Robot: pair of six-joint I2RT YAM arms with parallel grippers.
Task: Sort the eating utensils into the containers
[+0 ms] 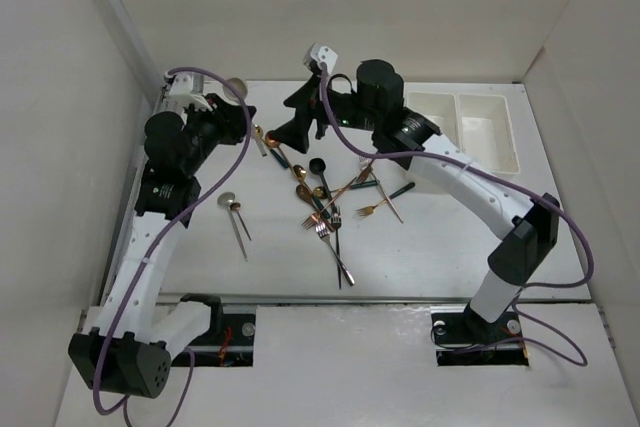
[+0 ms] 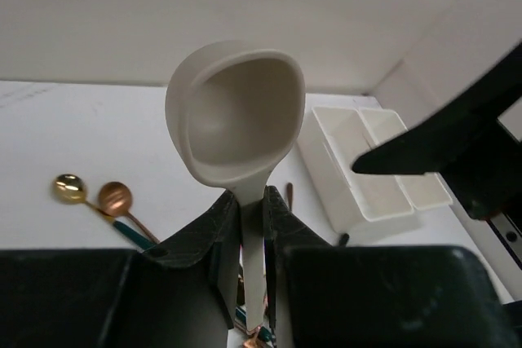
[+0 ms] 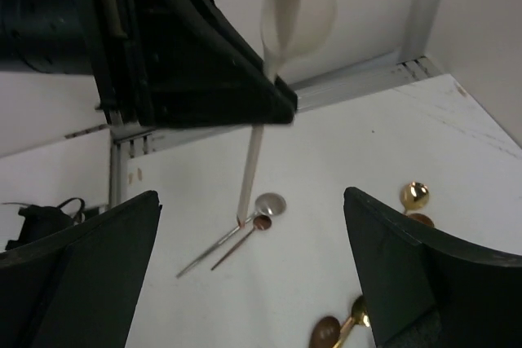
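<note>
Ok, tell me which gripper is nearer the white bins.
Right. The right gripper hangs open left of the white bins; the left gripper, shut on a pale spoon, is farther left.

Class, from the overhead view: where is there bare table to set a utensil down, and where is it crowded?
Bare: the table between the utensil pile and the right arm. Both white bins look empty. Crowded: mid-table, around the pile.

No text, brand, number or sign can be read in any view. Pale specks on the left arm (image 1: 160, 190) may be a label, but they are too small to tell.
</note>
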